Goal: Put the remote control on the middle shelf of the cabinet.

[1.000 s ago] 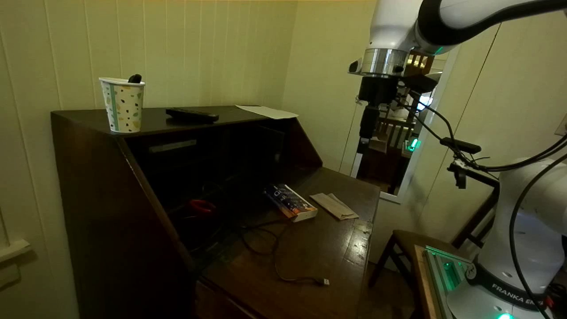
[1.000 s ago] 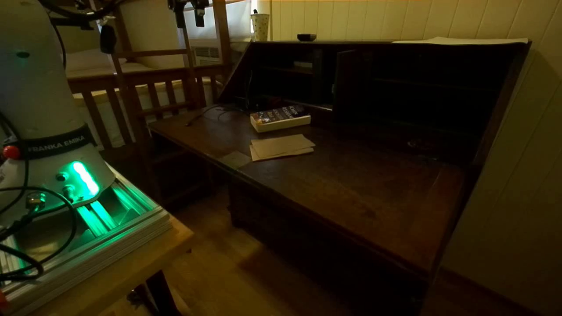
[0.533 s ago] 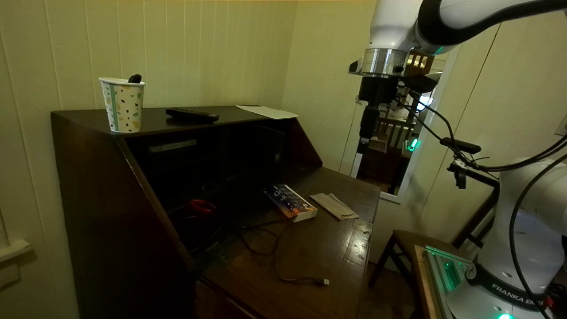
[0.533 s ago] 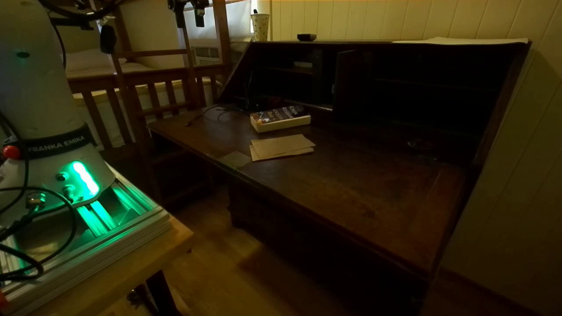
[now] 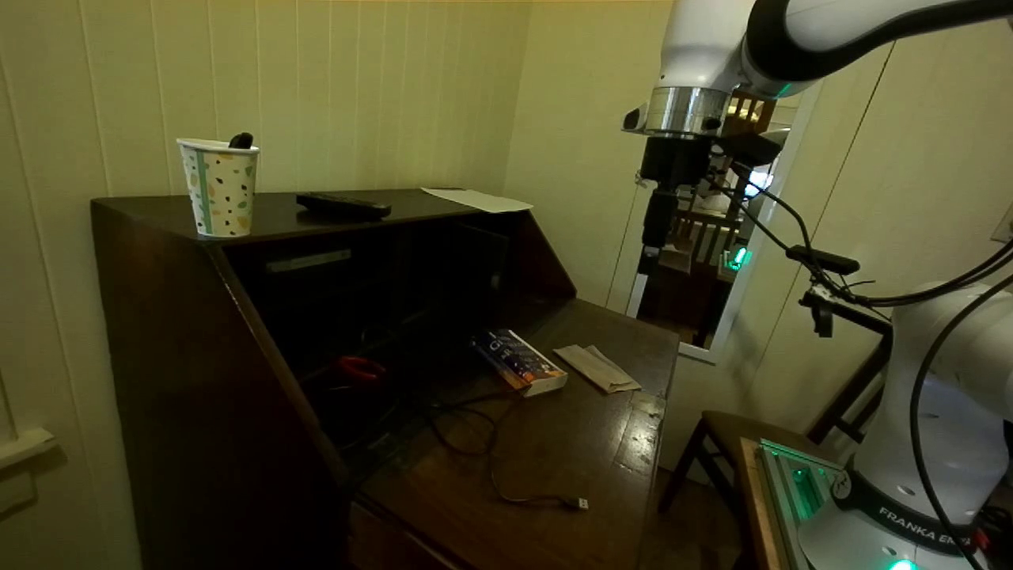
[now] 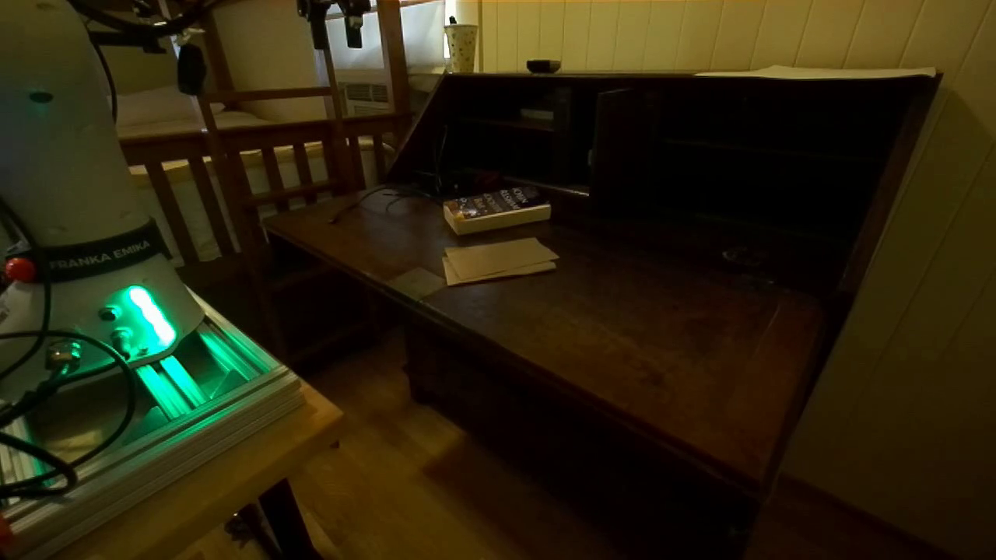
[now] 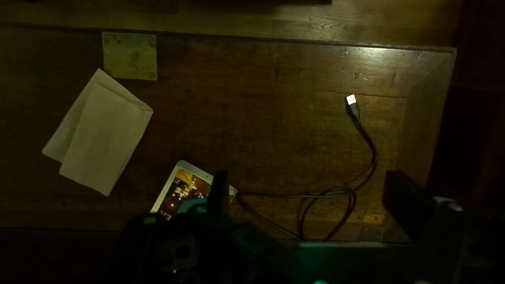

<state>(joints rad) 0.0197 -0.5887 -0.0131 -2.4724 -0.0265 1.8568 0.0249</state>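
Observation:
The black remote control (image 5: 343,207) lies flat on the top of the dark brown cabinet (image 5: 198,356); it also shows end-on in an exterior view (image 6: 543,67). The cabinet (image 6: 654,342) stands with its desk board folded out, and its shelved inside is very dark. My gripper (image 5: 650,257) hangs pointing down, high above the desk board and well apart from the remote. Its two fingers also show at the top edge in an exterior view (image 6: 336,39). In the wrist view the fingers (image 7: 305,175) are wide apart with nothing between them; the remote is out of that view.
A paper cup (image 5: 221,190) holding a black item stands beside the remote; white paper (image 5: 479,200) lies farther along. A book (image 5: 520,362), folded paper (image 5: 597,368) and a cable (image 7: 371,146) lie on the desk board. A lighter flat item (image 5: 309,260) sits inside. A small door (image 6: 611,148) stands ajar.

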